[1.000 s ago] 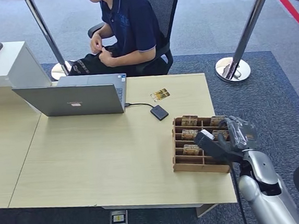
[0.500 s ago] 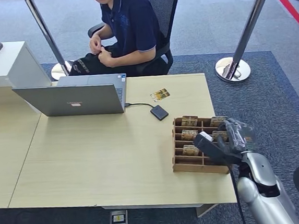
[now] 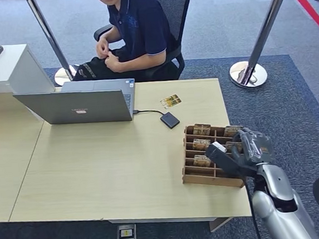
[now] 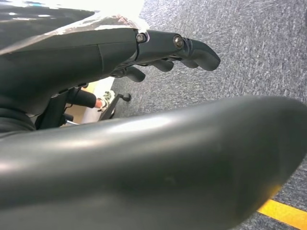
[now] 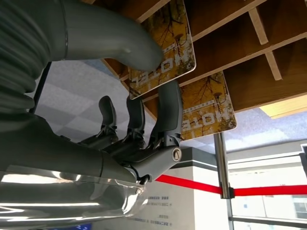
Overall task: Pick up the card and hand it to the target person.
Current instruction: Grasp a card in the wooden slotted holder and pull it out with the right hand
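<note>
A wooden card box (image 3: 195,175) stands on the table's right end, with several yellow hotel cards in its slots. My right hand (image 3: 245,150) is at the box's right side. In the right wrist view the thumb (image 5: 119,40) presses the face of one hotel card (image 5: 173,36) and a dark finger (image 5: 169,111) stands behind it, so my right hand (image 5: 145,120) pinches the card in the box (image 5: 235,40). A second card (image 5: 208,108) sits beside it. The person (image 3: 141,26) sits across the table. My left hand (image 4: 170,50) hangs over carpet with its fingers apart, holding nothing.
A grey laptop (image 3: 80,104) stands at the far left of the table, with a black drive (image 3: 169,119) on a cable and two loose cards (image 3: 171,101) beside it. A stanchion base (image 3: 249,73) and red rope stand behind on the right.
My right hand has edged left and slightly toward the table, and the wooden box has slid a little left with it. The person stays seated.
</note>
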`<action>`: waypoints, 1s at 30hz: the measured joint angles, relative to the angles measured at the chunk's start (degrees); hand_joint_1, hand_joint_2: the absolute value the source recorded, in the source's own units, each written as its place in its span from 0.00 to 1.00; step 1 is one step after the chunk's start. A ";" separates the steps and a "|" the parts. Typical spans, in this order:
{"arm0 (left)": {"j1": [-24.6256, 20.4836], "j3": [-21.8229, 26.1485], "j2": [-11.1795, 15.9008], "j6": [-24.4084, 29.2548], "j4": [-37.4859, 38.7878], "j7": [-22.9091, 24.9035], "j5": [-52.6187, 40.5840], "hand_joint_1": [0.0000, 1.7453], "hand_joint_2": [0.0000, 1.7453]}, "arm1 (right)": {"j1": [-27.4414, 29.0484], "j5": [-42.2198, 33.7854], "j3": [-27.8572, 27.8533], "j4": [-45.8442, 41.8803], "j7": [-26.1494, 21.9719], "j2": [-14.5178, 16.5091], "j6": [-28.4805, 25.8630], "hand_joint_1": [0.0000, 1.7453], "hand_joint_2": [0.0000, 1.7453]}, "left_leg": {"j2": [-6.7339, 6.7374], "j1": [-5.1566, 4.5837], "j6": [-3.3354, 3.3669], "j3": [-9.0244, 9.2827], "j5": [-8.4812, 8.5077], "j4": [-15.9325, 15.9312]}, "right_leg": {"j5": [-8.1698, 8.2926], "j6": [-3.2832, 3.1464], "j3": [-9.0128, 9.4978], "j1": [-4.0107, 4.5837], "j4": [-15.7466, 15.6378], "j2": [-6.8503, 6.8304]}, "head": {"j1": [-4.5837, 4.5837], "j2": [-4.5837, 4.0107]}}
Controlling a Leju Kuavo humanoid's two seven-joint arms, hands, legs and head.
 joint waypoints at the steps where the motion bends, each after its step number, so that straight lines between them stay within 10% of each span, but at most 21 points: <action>1: 0.00 0.00 0.00 0.00 0.00 0.00 -0.01 0.00 0.00 | 0.03 0.01 0.00 -0.01 -0.01 0.01 -0.02 0.71 1.00 | 0.00 0.00 0.00 0.01 0.00 0.00 | 0.00 0.00 0.01 0.00 0.00 0.00 | 0.00 0.00; 30: 0.01 0.00 0.02 -0.49 0.00 0.01 -0.65 0.00 0.00 | 1.97 2.05 0.06 -4.88 0.01 -0.24 -0.20 0.79 1.00 | 0.00 0.00 0.00 0.06 0.00 0.00 | 0.00 0.00 0.08 -0.01 0.00 0.00 | 0.00 -0.01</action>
